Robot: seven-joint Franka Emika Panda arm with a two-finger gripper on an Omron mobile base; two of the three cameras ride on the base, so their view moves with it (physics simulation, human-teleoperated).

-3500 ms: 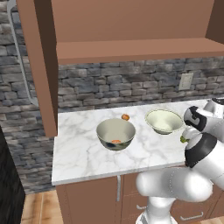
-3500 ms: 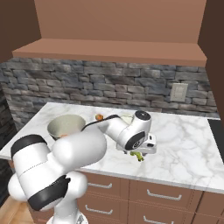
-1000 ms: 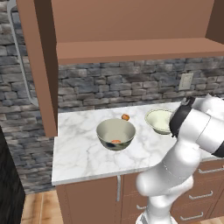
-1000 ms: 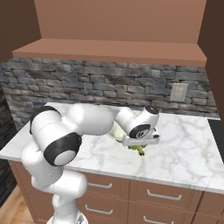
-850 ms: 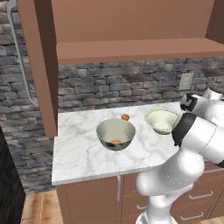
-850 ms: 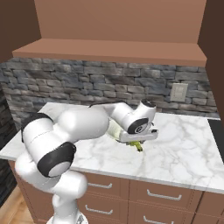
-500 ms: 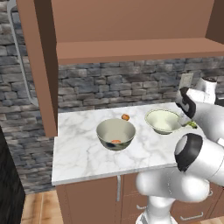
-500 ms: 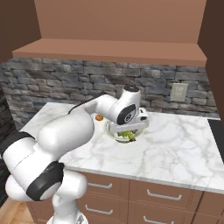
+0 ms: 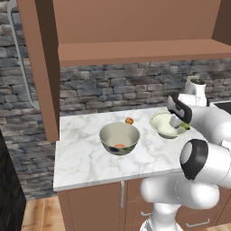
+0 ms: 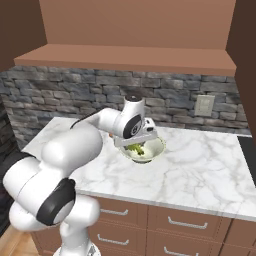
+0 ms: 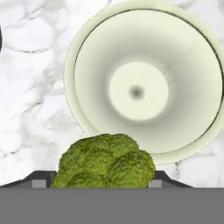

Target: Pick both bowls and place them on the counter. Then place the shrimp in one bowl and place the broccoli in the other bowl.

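My gripper [image 10: 138, 145] is shut on the broccoli [image 11: 107, 162], a lumpy green floret, and holds it just above the near rim of the smaller cream-green bowl [image 11: 146, 83]. From the left base view, that bowl [image 9: 166, 126] stands on the counter [image 9: 85, 158] with the gripper [image 9: 184, 124] at its right edge. The larger grey-green bowl [image 9: 119, 137] stands to its left, and the orange shrimp [image 9: 119, 145] lies inside it. From the right base view the broccoli [image 10: 135, 148] hangs over the small bowl [image 10: 149, 150].
A small orange-brown ball [image 9: 129, 120] rests on the marble behind the large bowl. A brown wooden shelf [image 9: 135, 50] overhangs the counter, with a wooden upright [image 9: 47, 72] at its left end. A wall socket [image 10: 204, 105] sits on the stone wall.
The arm has swung from the open counter back toward the wall, carrying the broccoli over to the small bowl. Both bowls and the shrimp stayed put.
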